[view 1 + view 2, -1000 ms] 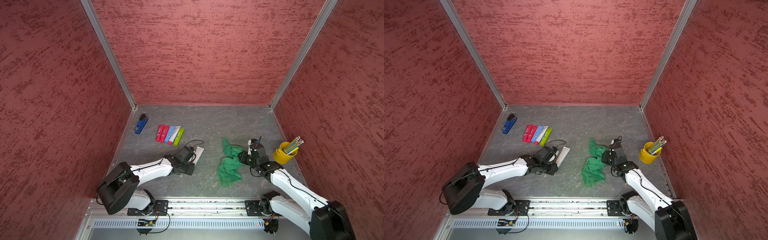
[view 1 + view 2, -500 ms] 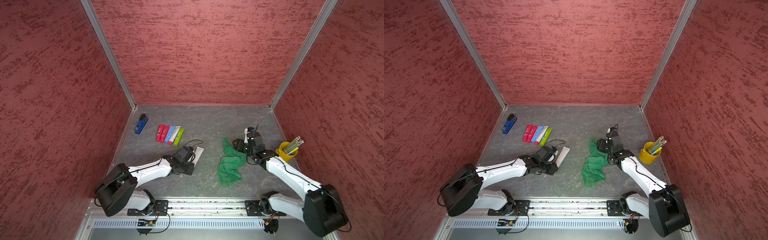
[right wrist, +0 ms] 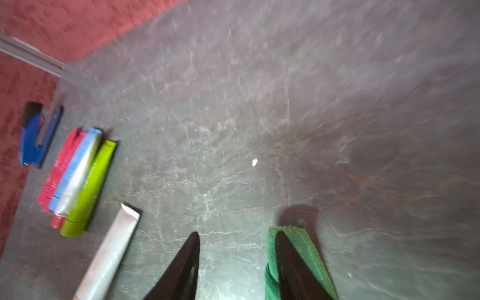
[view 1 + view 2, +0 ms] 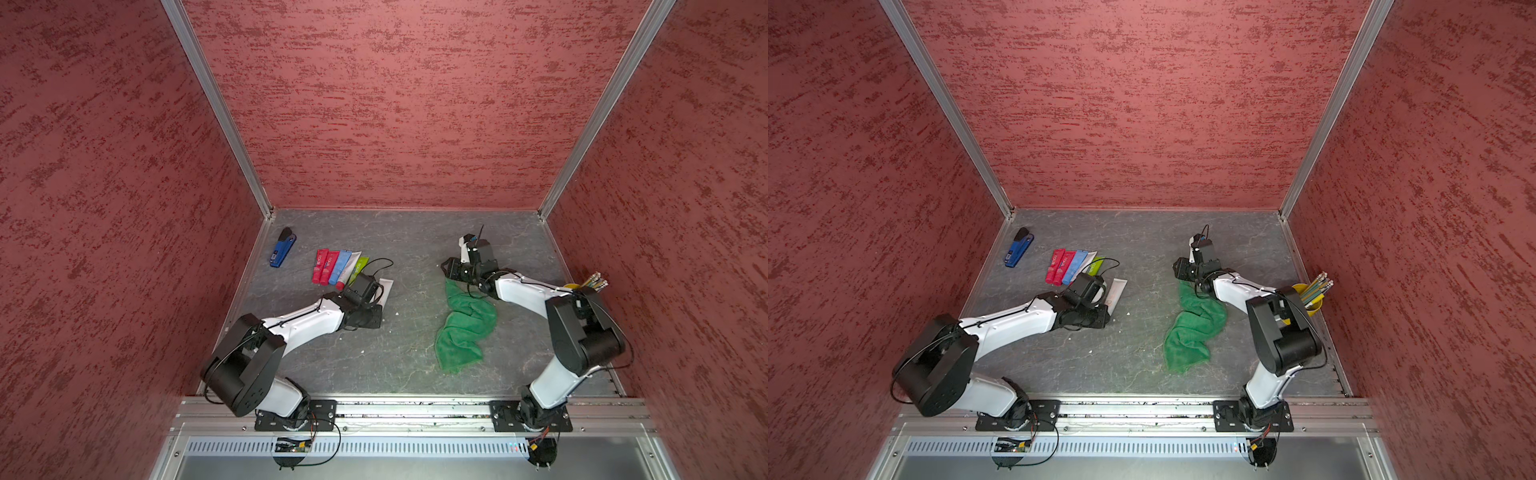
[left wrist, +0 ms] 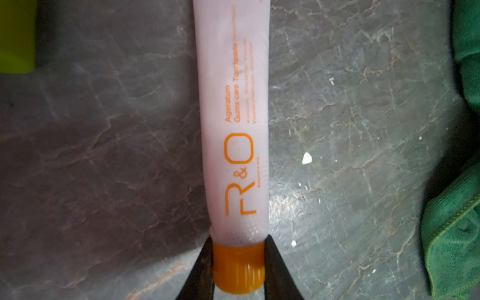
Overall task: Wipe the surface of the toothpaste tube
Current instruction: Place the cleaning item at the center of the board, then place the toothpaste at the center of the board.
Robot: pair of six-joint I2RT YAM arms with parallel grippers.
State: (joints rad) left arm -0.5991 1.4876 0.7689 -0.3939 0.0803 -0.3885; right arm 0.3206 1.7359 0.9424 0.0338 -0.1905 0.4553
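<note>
Left fingers (image 5: pixel 205 272) pinch the toothpaste tube (image 5: pixel 235 117) beside other tubes (image 4: pixel 336 268); right fingers (image 3: pixel 181 267) spread over the green cloth (image 3: pixel 309 246).

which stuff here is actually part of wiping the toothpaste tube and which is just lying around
For the job:
- white toothpaste tube, held by the left gripper
- green cloth
- right gripper, open beside the cloth

Just lying about:
- blue stapler
- row of coloured tubes
- yellow cup of pencils
</note>
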